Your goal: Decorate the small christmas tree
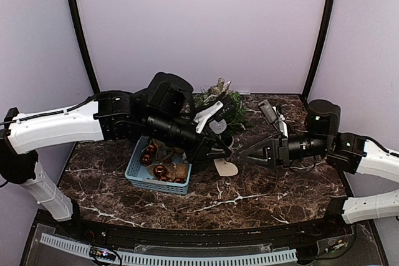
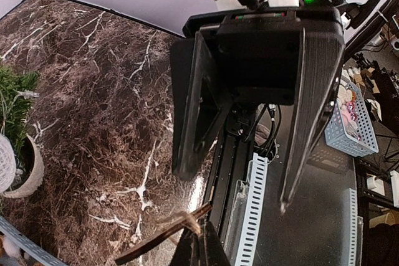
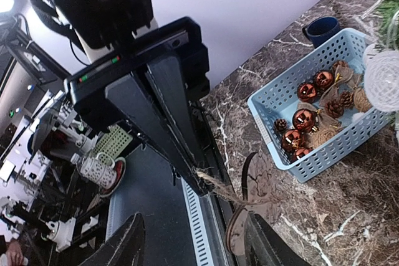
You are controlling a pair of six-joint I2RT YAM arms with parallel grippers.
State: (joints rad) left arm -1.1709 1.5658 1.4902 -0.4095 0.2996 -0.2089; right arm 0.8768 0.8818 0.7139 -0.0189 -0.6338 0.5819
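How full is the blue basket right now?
Partly full. The blue basket holds several shiny red baubles, pine cones and a twine ball, with bare floor showing at one end.

from above, the small christmas tree (image 1: 219,99) at 12 o'clock on the worktop (image 1: 262,197) shows its top and right-side branches; the left arm (image 1: 124,119) covers part of its lower branches and its pot (image 2: 30,175). the same arm hides the 1 o'clock corner of the blue basket (image 1: 156,182). in the left wrist view the tree and a white ball (image 2: 4,161) are cut by the left edge, the left end effector (image 2: 198,235) shows only its tips above the bottom edge, and the wooden ornament (image 1: 225,167) appears edge-on with its twine. the right end effector (image 3: 193,225) likewise shows just its tips in its own view. clutter beyond the worktop is too blurred to name.
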